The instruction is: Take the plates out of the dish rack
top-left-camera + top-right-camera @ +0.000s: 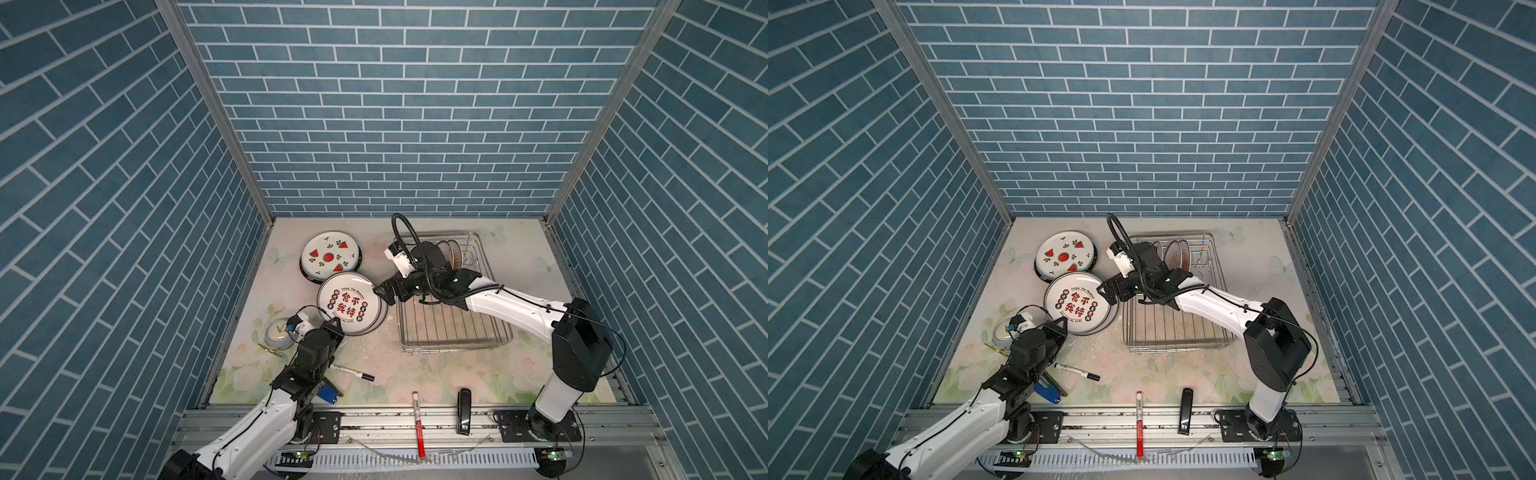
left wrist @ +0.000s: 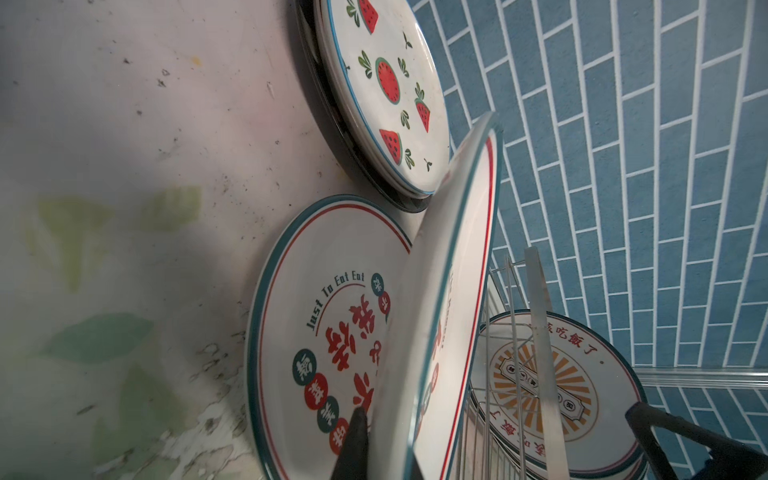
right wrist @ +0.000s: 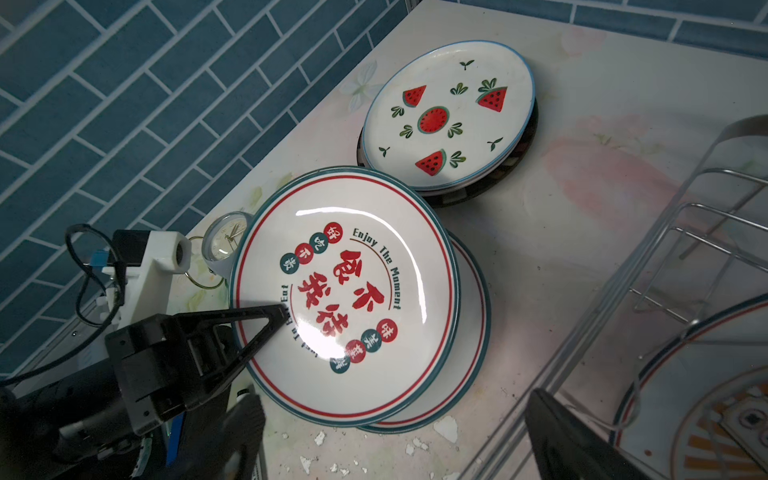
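Note:
My left gripper (image 1: 334, 327) is shut on the near rim of a white plate with red characters (image 1: 349, 302). That plate is tilted over a matching plate (image 3: 469, 332) lying flat under it. In the left wrist view the held plate (image 2: 440, 299) shows edge-on between the fingers (image 2: 353, 440). My right gripper (image 1: 384, 293) hangs open between this plate and the dish rack (image 1: 457, 345), holding nothing. An orange sunburst plate (image 2: 582, 374) and others (image 1: 451, 253) stand at the rack's far end. A watermelon plate (image 1: 330, 254) tops a dark-rimmed one at the back left.
A small grey clock (image 1: 277, 332) sits left of my left gripper. A black-capped marker (image 1: 353, 372) and a blue object (image 1: 330, 392) lie by the left arm. A red pen (image 1: 417, 419) and a black bar-shaped object (image 1: 464, 409) lie at the front edge. White chips (image 3: 444, 428) dot the mat.

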`<action>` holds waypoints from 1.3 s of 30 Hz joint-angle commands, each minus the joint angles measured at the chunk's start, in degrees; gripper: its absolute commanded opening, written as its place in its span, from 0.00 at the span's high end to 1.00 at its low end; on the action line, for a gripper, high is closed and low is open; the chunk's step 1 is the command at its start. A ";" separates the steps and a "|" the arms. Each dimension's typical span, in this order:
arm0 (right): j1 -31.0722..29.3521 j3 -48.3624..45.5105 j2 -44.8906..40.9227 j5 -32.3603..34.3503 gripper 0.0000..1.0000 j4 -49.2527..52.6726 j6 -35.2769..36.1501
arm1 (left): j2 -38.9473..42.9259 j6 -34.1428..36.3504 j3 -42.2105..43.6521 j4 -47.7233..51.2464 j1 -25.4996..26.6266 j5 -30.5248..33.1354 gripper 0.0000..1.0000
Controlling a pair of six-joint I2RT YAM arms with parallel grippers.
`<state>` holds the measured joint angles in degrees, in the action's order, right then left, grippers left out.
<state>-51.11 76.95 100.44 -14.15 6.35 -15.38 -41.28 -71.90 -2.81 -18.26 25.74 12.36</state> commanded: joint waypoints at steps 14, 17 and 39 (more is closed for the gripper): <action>-1.53 7.10 7.09 3.42 0.02 3.29 4.83 | -12.83 -2.68 -6.83 -4.29 -0.42 -3.37 1.00; -1.70 7.34 7.39 3.24 0.02 3.48 5.09 | -14.48 -3.38 -7.01 -4.88 -0.42 -3.42 1.00; -2.24 7.94 8.54 3.87 0.02 4.60 5.71 | -20.31 -4.47 -10.13 -1.48 -0.70 -1.75 0.84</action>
<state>-52.90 83.00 108.16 -11.18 9.93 -11.66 -61.52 -76.51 -11.18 -20.45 25.41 10.33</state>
